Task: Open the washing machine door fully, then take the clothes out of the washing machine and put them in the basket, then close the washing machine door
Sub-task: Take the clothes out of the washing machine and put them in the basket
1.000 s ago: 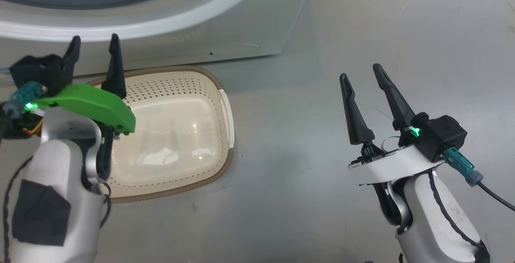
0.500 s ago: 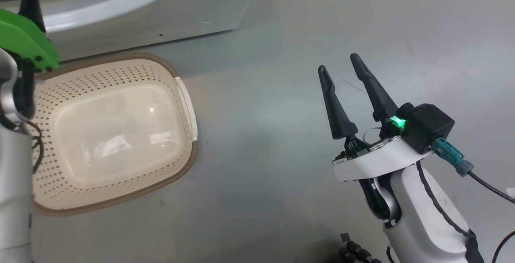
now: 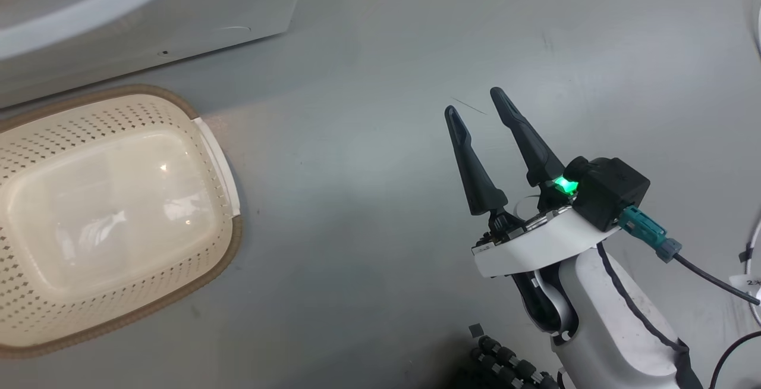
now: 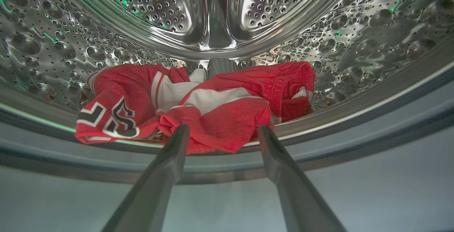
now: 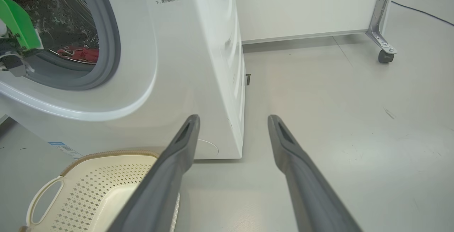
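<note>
In the left wrist view the red clothes with white trim lie bunched at the front of the washing machine's steel drum. My left gripper is open, its fingertips just in front of the red fabric and apart from it. The right wrist view shows the white washing machine with its round opening uncovered, the clothes inside and my left arm's green cover at the opening. The door is out of view. The cream basket stands empty on the floor below the machine. My right gripper hangs open over bare floor.
The basket's rim sits close against the machine's front. A white panel on a caster wheel stands behind at the right, with a cable on the floor. More cables lie at the far right.
The head camera has swung right, so basket and machine slide left. My left arm has moved from over the basket toward the machine and left the head view. The right gripper has hardly moved.
</note>
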Controlling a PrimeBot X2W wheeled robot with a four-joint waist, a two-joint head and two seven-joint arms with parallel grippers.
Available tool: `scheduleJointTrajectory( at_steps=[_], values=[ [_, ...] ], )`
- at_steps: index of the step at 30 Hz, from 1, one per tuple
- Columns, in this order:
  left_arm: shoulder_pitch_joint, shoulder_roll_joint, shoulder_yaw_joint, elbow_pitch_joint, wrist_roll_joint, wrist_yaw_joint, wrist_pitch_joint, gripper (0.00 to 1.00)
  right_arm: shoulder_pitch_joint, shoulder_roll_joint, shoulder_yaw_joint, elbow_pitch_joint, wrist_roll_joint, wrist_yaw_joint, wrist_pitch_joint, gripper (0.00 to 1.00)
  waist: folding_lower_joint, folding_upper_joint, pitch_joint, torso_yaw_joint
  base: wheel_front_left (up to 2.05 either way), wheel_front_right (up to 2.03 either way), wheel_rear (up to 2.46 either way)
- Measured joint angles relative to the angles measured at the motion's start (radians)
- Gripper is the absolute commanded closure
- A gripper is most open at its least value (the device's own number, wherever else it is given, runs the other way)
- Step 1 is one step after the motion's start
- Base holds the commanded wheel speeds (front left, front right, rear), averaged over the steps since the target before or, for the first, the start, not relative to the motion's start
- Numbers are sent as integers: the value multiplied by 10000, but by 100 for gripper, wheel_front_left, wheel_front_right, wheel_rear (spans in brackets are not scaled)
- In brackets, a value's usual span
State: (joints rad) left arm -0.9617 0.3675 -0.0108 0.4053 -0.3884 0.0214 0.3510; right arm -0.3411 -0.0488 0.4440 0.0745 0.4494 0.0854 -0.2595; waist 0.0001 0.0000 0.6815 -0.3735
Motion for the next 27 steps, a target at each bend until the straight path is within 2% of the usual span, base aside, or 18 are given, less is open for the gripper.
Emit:
scheduleJointTrajectory(
  at_steps=[6, 15, 26, 27],
  values=[
    [-748, 270, 153, 422, 15, 0, 313, 0, -5, 2, 182, -25, 96, -15, 0, 0, -1, 0, 143, -424, 0, 0, 0],
    [-1526, 654, 36, 1055, 132, 0, 895, 0, -175, 10, 303, -73, 326, -90, 0, 0, -1, 0, 404, -667, 0, 0, 0],
    [-1762, 663, -65, 2029, 121, 100, 2013, 0, -267, 13, 393, -77, 341, -165, 0, 0, -1, 0, 491, -705, 0, 0, 0],
    [-1763, 663, -86, 2067, 117, 100, 2082, 35, -285, 13, 397, -77, 341, -165, 0, 0, -1, 0, 498, -705, 0, 0, 0]
  ],
)
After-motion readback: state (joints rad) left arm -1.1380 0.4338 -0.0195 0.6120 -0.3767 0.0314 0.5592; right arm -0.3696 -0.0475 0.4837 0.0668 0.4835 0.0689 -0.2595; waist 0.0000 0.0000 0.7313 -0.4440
